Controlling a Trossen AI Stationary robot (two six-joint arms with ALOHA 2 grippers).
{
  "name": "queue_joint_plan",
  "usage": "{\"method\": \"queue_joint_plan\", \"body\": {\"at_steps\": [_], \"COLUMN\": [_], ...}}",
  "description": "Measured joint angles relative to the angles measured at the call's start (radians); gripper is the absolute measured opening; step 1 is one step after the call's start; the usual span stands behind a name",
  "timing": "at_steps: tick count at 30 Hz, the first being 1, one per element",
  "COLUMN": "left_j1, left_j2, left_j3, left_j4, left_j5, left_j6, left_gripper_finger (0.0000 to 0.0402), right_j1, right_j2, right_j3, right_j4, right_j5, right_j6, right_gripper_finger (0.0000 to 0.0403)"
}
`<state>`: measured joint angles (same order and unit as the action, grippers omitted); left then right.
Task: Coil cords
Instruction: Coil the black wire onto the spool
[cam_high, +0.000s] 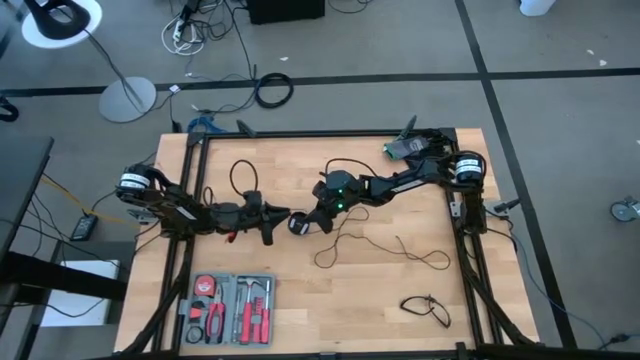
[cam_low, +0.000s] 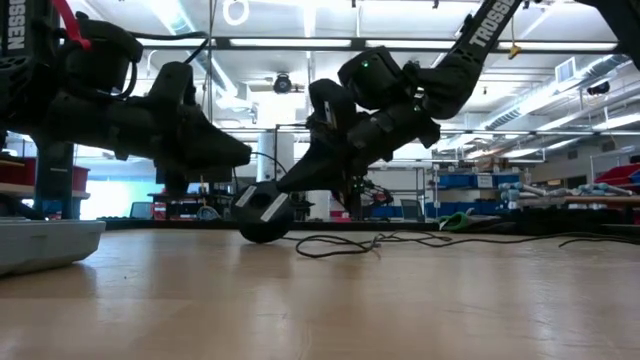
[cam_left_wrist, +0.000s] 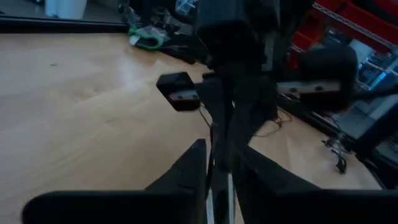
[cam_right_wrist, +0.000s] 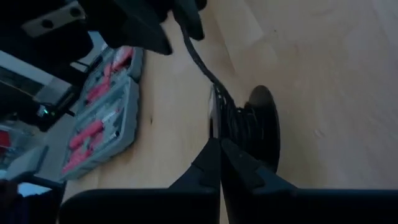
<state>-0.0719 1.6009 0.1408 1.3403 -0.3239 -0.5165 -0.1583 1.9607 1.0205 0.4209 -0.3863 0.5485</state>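
While my two grippers meet mid-table, the right gripper is pinched on the long black cord beside its round disc; left gripper barely parted around that cord.

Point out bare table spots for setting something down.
Free: the far middle between the cord loop and green-trimmed gloves; the near middle between tool tray and glasses. Crowded: the centre, around both grippers and the loose cord.
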Motion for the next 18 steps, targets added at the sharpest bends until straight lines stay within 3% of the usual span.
{"method": "queue_joint_plan", "body": {"at_steps": [7,12,18], "left_j1": [0.0,0.0,0.005], "left_j2": [0.0,-0.004,-0.05], "left_j3": [-0.004,-0.068,-0.134], "left_j4": [0.025,0.224,0.163], "left_j5": [0.048,0.049,0.024], "left_j6": [0.041,0.12,0.043], "left_gripper_finger": [0.009,0.009,0.009], "right_j1": [0.004,0.009,0.013], "right_j2": [-0.079,-0.135,-0.157], "right_j3": [-0.001,0.0,-0.001], "right_j4": [-0.11,-0.193,-0.205], "right_j5": [0.062,0.11,0.106], "right_j6": [-0.141,-0.203,-0.232], "right_gripper_finger": [0.0,0.0,0.0]}}
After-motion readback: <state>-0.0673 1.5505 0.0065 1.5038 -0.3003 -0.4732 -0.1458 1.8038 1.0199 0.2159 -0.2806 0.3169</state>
